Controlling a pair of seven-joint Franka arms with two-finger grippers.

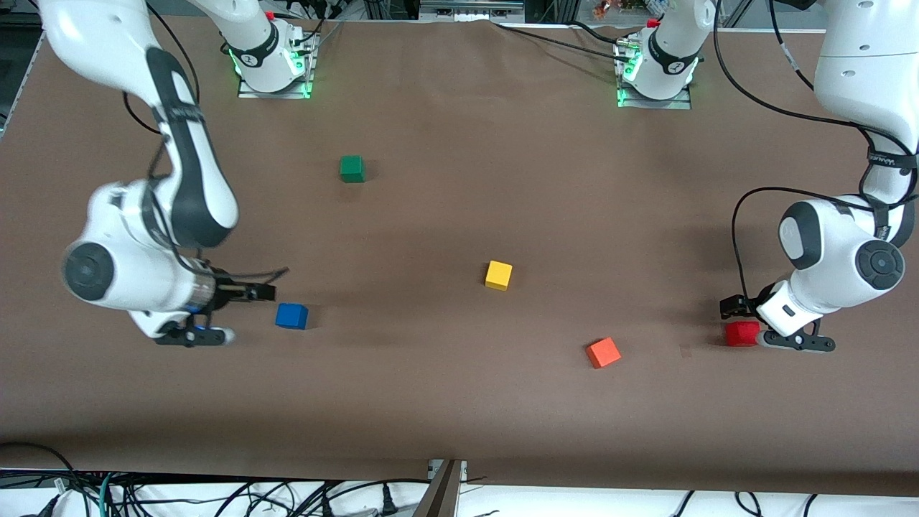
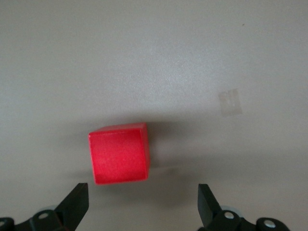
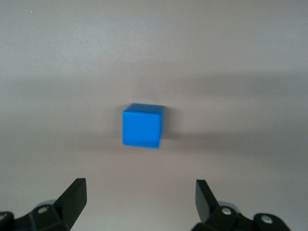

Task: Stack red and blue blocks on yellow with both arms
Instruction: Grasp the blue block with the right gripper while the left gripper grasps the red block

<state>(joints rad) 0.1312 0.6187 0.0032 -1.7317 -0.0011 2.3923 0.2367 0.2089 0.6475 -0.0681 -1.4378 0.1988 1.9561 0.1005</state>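
The red block lies near the left arm's end of the table. My left gripper hangs low over it, open. In the left wrist view the red block lies just ahead of the gripper, outside the gap between the fingers. The blue block lies near the right arm's end. My right gripper is open and empty beside it. In the right wrist view the blue block lies well ahead of the gripper. The yellow cube sits alone mid-table.
A green cube lies nearer the arm bases. An orange cube lies between the yellow cube and the red block, nearer the front camera. A small pale patch marks the table near the red block.
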